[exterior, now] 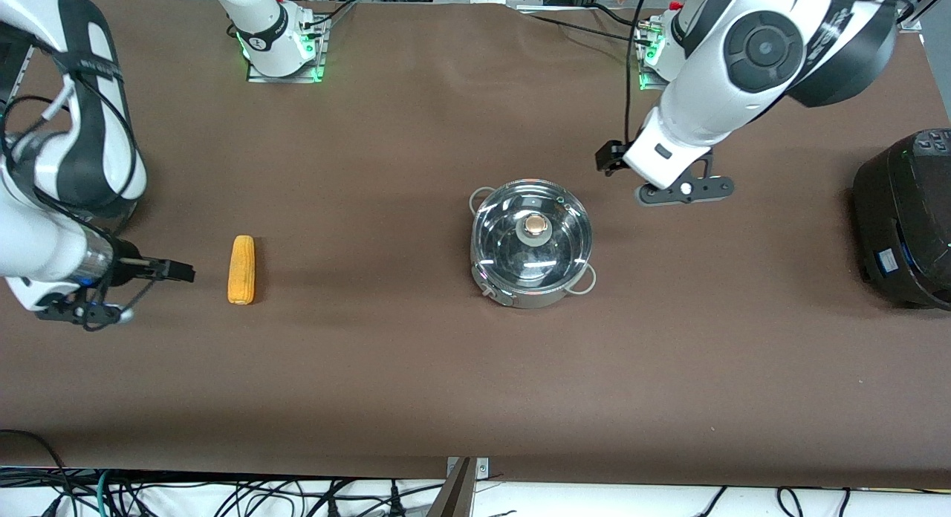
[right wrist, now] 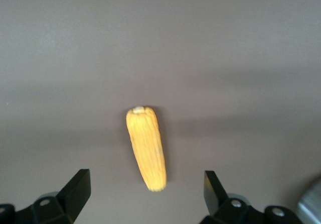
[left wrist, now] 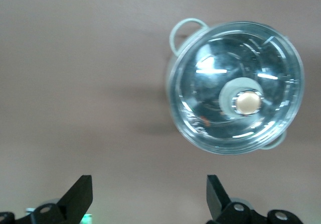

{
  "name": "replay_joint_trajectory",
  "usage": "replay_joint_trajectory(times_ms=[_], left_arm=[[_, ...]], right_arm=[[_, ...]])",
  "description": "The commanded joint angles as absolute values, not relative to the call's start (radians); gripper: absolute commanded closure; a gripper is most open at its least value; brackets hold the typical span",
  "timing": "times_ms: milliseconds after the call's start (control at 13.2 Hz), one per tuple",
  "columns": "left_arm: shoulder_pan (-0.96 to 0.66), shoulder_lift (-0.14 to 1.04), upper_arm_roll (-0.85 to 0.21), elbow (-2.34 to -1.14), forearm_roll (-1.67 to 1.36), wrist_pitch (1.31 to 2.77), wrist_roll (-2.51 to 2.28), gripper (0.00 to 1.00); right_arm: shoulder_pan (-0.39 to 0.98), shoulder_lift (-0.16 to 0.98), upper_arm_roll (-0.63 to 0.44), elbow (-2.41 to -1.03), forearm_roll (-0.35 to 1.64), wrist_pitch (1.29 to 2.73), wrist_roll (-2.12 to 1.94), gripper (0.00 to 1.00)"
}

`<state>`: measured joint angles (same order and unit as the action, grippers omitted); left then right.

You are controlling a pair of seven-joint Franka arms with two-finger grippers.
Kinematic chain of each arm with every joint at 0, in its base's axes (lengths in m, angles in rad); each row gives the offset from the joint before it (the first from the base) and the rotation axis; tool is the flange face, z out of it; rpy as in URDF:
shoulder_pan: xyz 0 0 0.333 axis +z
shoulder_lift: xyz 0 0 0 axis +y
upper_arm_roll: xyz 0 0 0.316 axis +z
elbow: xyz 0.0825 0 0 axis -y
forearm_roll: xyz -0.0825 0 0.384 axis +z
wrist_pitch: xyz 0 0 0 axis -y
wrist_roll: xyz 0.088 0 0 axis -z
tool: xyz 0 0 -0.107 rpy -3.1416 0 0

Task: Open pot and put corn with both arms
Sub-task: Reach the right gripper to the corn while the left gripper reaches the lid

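Pot [exterior: 532, 242]: we see it centre frame in the front view, glass lid [left wrist: 235, 86] on, tan knob [exterior: 534, 226] on top.
Corn [exterior: 241, 270]: lying flat on the brown table [exterior: 416, 383], left-centre of frame, well apart from pot.
Left gripper [exterior: 611, 159]: we read it wide open, empty, hanging just up-right of pot.
Right gripper [exterior: 177, 270]: wide open, empty, just left of corn in frame.
Black appliance [exterior: 906, 216]: right edge of frame.
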<state>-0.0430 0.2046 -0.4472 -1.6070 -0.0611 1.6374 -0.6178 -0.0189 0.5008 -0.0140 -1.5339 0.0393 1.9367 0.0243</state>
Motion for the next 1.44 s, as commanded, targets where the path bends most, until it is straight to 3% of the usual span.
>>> replay_joint_trajectory(times_ms=[0, 605, 832, 1361], left_arm=[[-0.083, 0.256, -0.448, -1.602, -0.092, 1.695, -0.652, 0.0], [-0.193, 0.417, -0.446, -1.6, -0.078, 1.879, -0.729, 0.0], [-0.212, 0.452, -0.445, -1.598, -0.042, 1.93, -0.729, 0.0], [-0.245, 0.506, -0.442, -1.597, 0.06, 2.008, -0.733, 0.06]], right_arm=[[0.003, 0.515, -0.012, -1.607, 0.06, 2.063, 0.029, 0.0], [0.051, 0.538, -0.015, -1.79, 0.026, 2.316, 0.04, 0.0], [0.051, 0.535, -0.014, -1.83, -0.011, 2.345, 0.037, 0.0], [0.048, 0.508, -0.018, -2.017, -0.011, 2.589, -0.02, 0.0]])
